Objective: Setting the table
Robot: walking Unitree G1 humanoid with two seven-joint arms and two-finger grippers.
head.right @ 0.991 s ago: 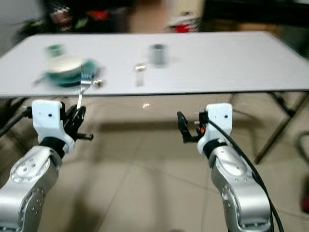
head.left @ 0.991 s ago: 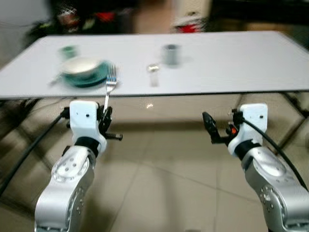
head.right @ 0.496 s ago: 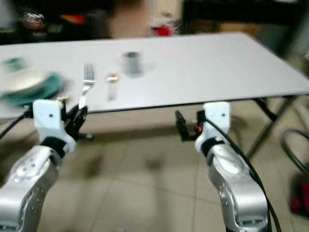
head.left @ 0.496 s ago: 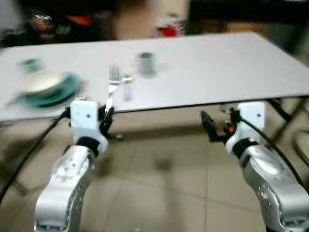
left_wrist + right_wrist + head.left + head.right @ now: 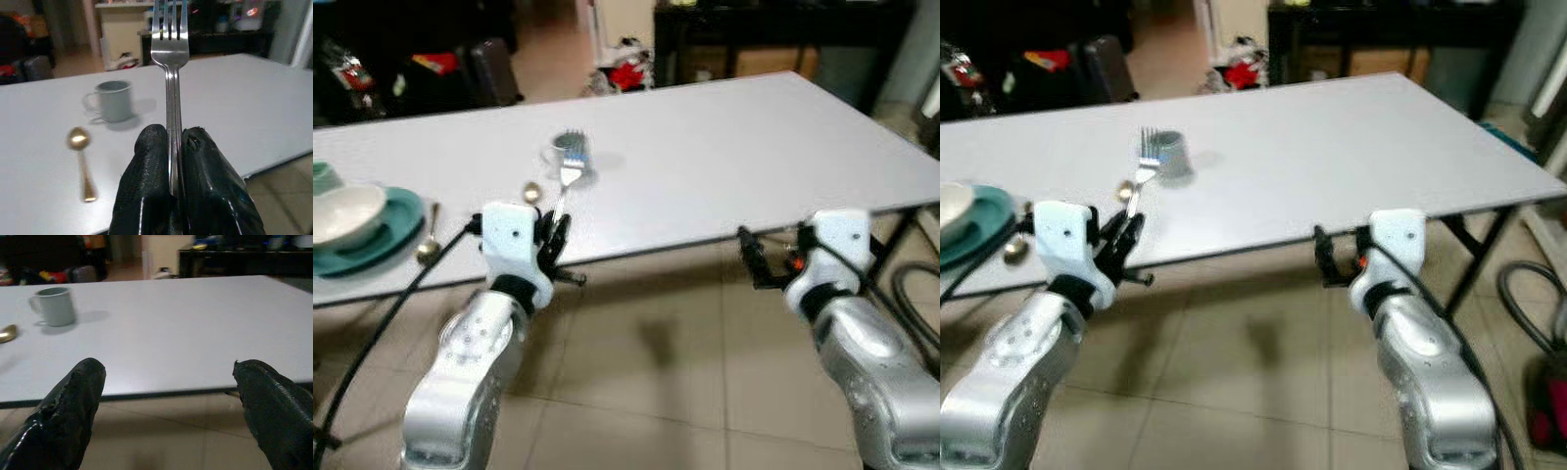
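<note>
My left gripper (image 5: pixel 551 230) is shut on the handle of a silver fork (image 5: pixel 570 162), held upright with its tines up, just before the white table's (image 5: pixel 724 147) near edge. In the left wrist view the fork (image 5: pixel 170 58) stands between the black fingers (image 5: pixel 146 166). On the table sit a grey mug (image 5: pixel 111 100), a gold spoon (image 5: pixel 80 147), and at the far left a teal plate (image 5: pixel 386 235) carrying a white bowl (image 5: pixel 342 211), with a second spoon (image 5: pixel 429 240) beside it. My right gripper (image 5: pixel 754 259) is open and holds nothing, above table height just before the near edge.
The table's right half is bare. A table leg (image 5: pixel 1474 264) and a looped hose (image 5: pixel 913 294) stand at the right on the tiled floor. Dark furniture (image 5: pixel 754 39) and bags (image 5: pixel 626 73) lie beyond the far edge.
The whole picture has slid left, so the camera has moved rightward along the table. Plate and bowl now sit at the left edge. Both arms keep their pose, the fork still gripped.
</note>
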